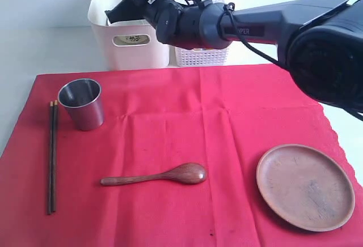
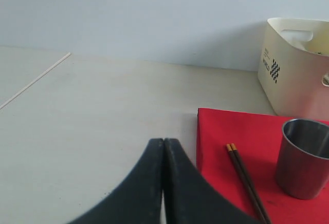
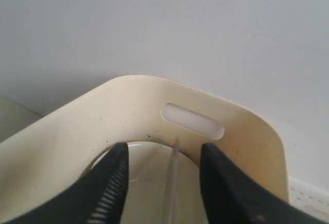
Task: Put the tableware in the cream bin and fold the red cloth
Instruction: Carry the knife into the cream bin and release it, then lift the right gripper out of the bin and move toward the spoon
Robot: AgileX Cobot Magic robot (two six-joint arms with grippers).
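The red cloth (image 1: 170, 139) is spread flat and unfolded over the pale tabletop (image 2: 92, 121), with creases running across it. Four pieces of tableware are seen lying on it. The steel cup (image 1: 82, 104) is stood upright near the cloth's far left corner. The dark wooden chopsticks (image 1: 52, 156) are laid side by side just to the cup's left, along the cloth's left edge. The brown wooden spoon (image 1: 156, 176) is laid near the middle of the near half, with its bowl toward the right. The round brown wooden plate (image 1: 305, 186) is set at the near right, well apart from the spoon.

The cream bin (image 1: 113, 51) is placed on the tabletop just behind the cloth's far edge, left of centre. A white lattice basket (image 1: 201, 57) is set just beside it on the right.

The right arm (image 1: 272, 26) is extended from the right of the exterior view, and its wrist is held over the bin's open top. Its jaws are held apart: in the right wrist view the two dark fingers (image 3: 110, 183) are parted above the bin's inside. The oval handle cut-out (image 3: 193, 121) is framed beyond them. A thin pale streak is seen in the gap, but what it is cannot be told.

The jaws of the left arm are pressed together, their dark fingers (image 2: 146, 183) touching along their length. They are held over the bare tabletop, just off the cloth's left edge, near the chopsticks and cup.
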